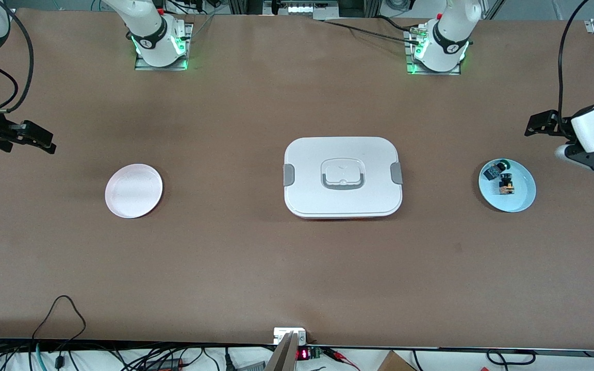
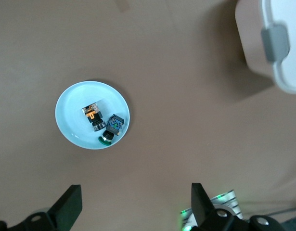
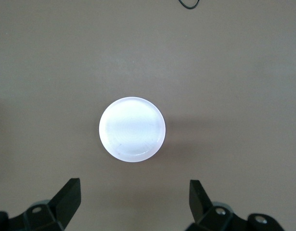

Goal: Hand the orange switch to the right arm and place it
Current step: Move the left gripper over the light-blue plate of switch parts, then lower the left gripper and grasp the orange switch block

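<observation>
The orange switch (image 1: 507,186) lies in a light blue plate (image 1: 523,199) toward the left arm's end of the table, next to a black-and-blue switch with a green cap (image 1: 496,169). In the left wrist view the orange switch (image 2: 92,115) lies beside that switch (image 2: 112,128) in the plate (image 2: 70,130). My left gripper (image 1: 555,139) hovers open and empty over bare table beside the blue plate; its fingers (image 2: 70,204) stand wide apart. My right gripper (image 1: 23,139) hovers open and empty over the table near a white plate (image 1: 133,190), which also shows in the right wrist view (image 3: 132,129).
A white lidded container (image 1: 342,176) with grey clasps stands mid-table between the two plates; its corner shows in the left wrist view (image 2: 277,48). Cables hang along the table edge nearest the front camera.
</observation>
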Robot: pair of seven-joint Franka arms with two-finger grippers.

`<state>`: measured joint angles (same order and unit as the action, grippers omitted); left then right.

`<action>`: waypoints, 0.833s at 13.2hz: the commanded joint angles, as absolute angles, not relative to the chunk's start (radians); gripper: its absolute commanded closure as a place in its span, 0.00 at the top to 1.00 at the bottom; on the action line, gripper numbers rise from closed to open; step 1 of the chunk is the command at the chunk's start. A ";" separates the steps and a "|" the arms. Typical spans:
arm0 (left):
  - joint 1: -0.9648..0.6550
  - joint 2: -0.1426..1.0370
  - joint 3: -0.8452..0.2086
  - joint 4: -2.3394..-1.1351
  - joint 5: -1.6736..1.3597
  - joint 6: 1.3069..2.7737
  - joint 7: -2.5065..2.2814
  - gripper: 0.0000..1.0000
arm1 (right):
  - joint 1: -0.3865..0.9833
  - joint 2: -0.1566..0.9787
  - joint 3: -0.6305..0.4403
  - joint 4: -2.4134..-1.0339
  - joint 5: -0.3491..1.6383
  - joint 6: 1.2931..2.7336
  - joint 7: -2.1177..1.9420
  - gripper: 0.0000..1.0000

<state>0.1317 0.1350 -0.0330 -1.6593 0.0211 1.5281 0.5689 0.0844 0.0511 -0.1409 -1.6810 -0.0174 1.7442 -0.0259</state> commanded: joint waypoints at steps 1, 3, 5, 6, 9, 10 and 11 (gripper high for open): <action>0.155 0.136 -0.032 -1.750 0.029 1.600 0.850 1.00 | 0.080 0.058 -0.140 -1.663 -0.023 1.717 -0.025 1.00; 0.173 0.187 -0.034 -1.756 0.058 1.605 0.983 1.00 | 0.081 0.063 -0.140 -1.661 -0.021 1.717 -0.026 1.00; 0.201 0.241 -0.035 -1.761 0.057 1.658 1.168 1.00 | 0.087 0.063 -0.140 -1.661 -0.026 1.717 -0.028 1.00; 0.222 0.264 -0.035 -1.778 0.049 1.707 1.281 1.00 | 0.089 0.064 -0.138 -1.661 -0.026 1.717 -0.026 1.00; 0.264 0.288 -0.037 -1.837 0.048 1.836 1.483 1.00 | 0.089 0.083 -0.138 -1.660 -0.020 1.724 -0.017 1.00; 0.279 0.288 -0.037 -1.867 0.046 1.903 1.568 1.00 | 0.089 0.083 -0.138 -1.660 -0.021 1.717 -0.021 1.00; 0.285 0.291 -0.037 -1.894 0.046 1.960 1.624 1.00 | 0.090 0.081 -0.138 -1.660 -0.021 1.710 -0.025 1.00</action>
